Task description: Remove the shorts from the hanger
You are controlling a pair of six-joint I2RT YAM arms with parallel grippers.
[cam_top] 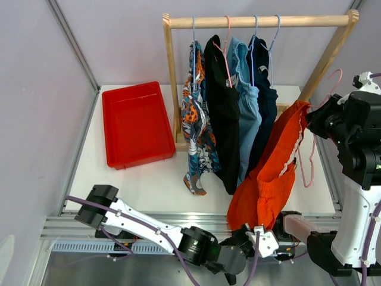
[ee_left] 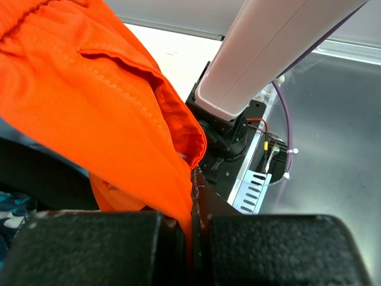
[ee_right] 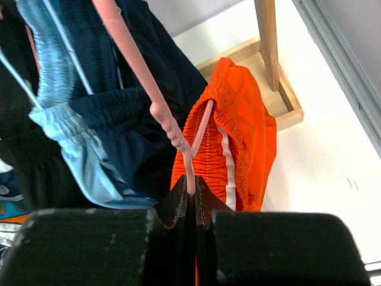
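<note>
Bottom centre of the top view: the left gripper (cam_top: pixel 257 233) is clenched on the low hem of the orange shorts (cam_top: pixel 271 179). Its tips are hidden behind the fabric there. The left wrist view shows its fingers (ee_left: pixel 119 250) pressed together, with a fold of orange cloth pinched between them and the rest of the shorts filling the upper left. From that hem, the orange shorts stretch up and to the right across the white table (cam_top: pixel 155 185) to the right gripper (cam_top: pixel 318 119) at the right edge. Its fingers cannot be made out from above. In the right wrist view they are clamped on one pink hanger (ee_right: pixel 159 110). The hanger's top is cut off by the frame, and one arm of it runs into the orange waistband just beyond the tips. There are five shorts in all. Four hang side by side on the one wooden rack (cam_top: pixel 256 22) at the back: from left to right, a patterned pair (cam_top: pixel 196 131), a black pair (cam_top: pixel 221 113), a light blue pair (cam_top: pixel 245 113) and a navy pair (cam_top: pixel 265 101). One red tray (cam_top: pixel 137 125) lies to the left of the rack.
</note>
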